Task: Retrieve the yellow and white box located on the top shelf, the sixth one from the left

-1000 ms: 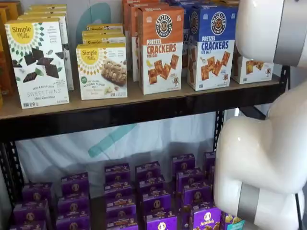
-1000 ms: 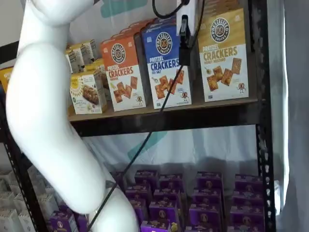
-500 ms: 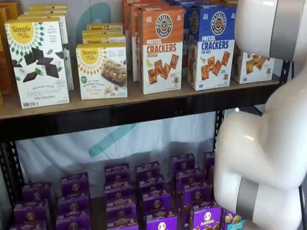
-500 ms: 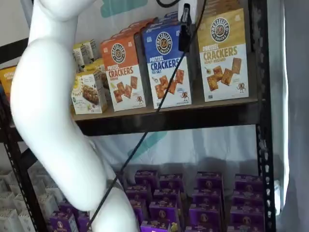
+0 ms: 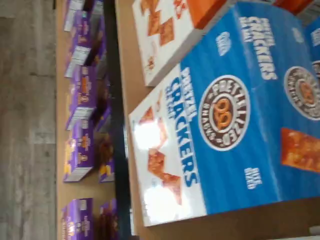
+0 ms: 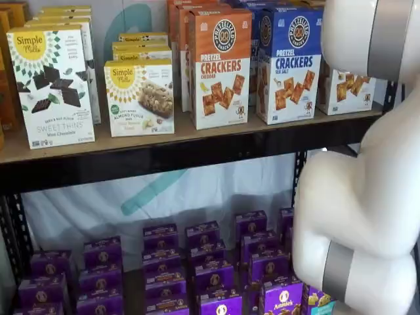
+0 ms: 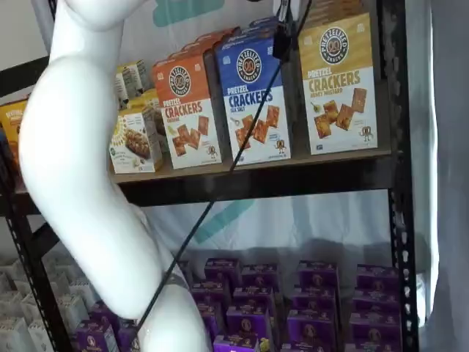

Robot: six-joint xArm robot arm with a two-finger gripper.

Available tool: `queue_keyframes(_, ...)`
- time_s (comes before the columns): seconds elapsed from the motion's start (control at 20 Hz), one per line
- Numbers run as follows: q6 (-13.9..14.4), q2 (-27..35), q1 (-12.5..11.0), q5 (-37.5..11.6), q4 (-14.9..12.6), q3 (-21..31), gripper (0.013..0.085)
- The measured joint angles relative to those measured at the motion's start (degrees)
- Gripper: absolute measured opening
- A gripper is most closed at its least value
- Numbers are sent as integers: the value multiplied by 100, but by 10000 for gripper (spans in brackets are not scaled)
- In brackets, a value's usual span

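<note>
Looking for the yellow and white box [image 7: 338,82]? You will find it standing up on the top shelf [image 7: 256,180], just to the right of the blue box [image 7: 256,99]. The two almost touch, with only a thin dark gap between them. In a shelf view the white arm [image 6: 367,197] hides most of the yellow and white box [image 6: 346,92], so only its white lower part peeks out past the blue box [image 6: 289,62].

My guess is that this box is light, because it is thin card with crackers inside. The card is stiff but it can dent, so squeeze softly. It looks smooth and a bit shiny, so it may slip. The crackers can break, so do not bump it.

I think the best place to hold it is on its two narrow sides, near the upper yellow part. The side next to the blue box is tight, so go in slowly there. More boxes like it seem to stand behind it.

The end effector [image 7: 282,37] hangs at the top edge of the picture, in front of the blue box, with a cable [image 7: 212,213] beside it. You cannot see its fingers well, but it is spread wide and holds nothing. The wrist view is filled by the blue box [image 5: 230,120], so you need to move right of it.
</note>
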Motion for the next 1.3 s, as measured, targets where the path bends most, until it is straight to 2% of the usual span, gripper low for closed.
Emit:
queue_keyframes(0.2,65,38,153,-298,34,39,850)
queue_keyframes(0.4,181,242,275,-372,63,-131,850)
queue_keyframes(0.75,243,485,458,-528,-66,-338,850)
queue_keyframes(1.3,248,824,554,-680,-125,-604,850)
